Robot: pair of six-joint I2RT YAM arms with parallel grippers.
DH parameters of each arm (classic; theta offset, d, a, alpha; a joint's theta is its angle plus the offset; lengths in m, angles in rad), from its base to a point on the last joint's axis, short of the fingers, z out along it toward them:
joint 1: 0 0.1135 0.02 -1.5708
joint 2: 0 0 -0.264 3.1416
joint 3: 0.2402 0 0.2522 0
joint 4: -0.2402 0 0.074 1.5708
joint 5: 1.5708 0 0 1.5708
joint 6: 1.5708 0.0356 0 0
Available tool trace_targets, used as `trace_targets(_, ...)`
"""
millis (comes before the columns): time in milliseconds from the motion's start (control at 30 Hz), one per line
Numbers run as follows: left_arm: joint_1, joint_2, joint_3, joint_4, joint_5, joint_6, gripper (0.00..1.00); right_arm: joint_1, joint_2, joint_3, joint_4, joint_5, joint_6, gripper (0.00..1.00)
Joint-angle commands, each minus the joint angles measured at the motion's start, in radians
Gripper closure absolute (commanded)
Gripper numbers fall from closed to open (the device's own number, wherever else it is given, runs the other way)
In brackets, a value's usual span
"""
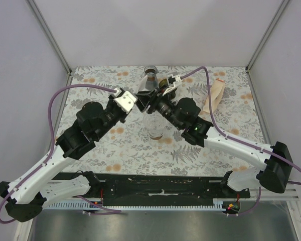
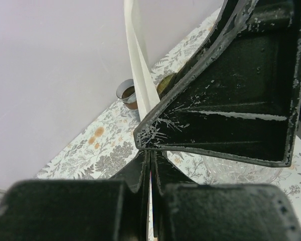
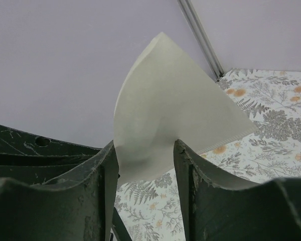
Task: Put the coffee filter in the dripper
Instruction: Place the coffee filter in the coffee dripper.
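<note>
The white coffee filter (image 3: 165, 100) hangs in the air above the table. My left gripper (image 2: 151, 170) is shut on its lower edge, and in that view the filter (image 2: 138, 75) shows edge-on, rising from the jaws. My right gripper (image 3: 144, 150) is open, its fingers apart on either side of the filter's lower part. One right finger (image 2: 231, 100) fills the left wrist view. In the top view both grippers, left (image 1: 139, 103) and right (image 1: 150, 98), meet at the back middle. The olive dripper (image 2: 165, 81) stands just beyond them, mostly hidden.
A glass jar with brown band (image 1: 151, 75) stands at the back, also in the left wrist view (image 2: 127, 93). A clear round carafe (image 1: 155, 126) sits below the grippers. A long peach packet (image 1: 214, 98) lies at the right. Walls enclose the floral table (image 1: 115, 150).
</note>
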Motion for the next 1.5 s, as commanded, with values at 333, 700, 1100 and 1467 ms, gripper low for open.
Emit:
trace_targets(333, -0.005, -0.014, 0.017, 0.096, -0.052, 0.059, 0.98, 0.003, -0.036, -0.017, -0.133, 0.197, 0.006, 0.53)
trace_targets(700, -0.006, -0.011, 0.02, 0.121, -0.09, 0.082, 0.98, 0.003, -0.015, -0.017, -0.098, 0.103, -0.029, 0.46)
trace_targets(1100, -0.006, -0.008, 0.02, 0.127, -0.099, 0.088, 0.98, 0.005, -0.041, -0.062, -0.107, 0.14, -0.04, 0.44)
trace_targets(1467, -0.005, 0.0, 0.031, 0.107, -0.104, 0.081, 0.98, 0.0, -0.042, -0.08, -0.038, 0.085, -0.067, 0.37)
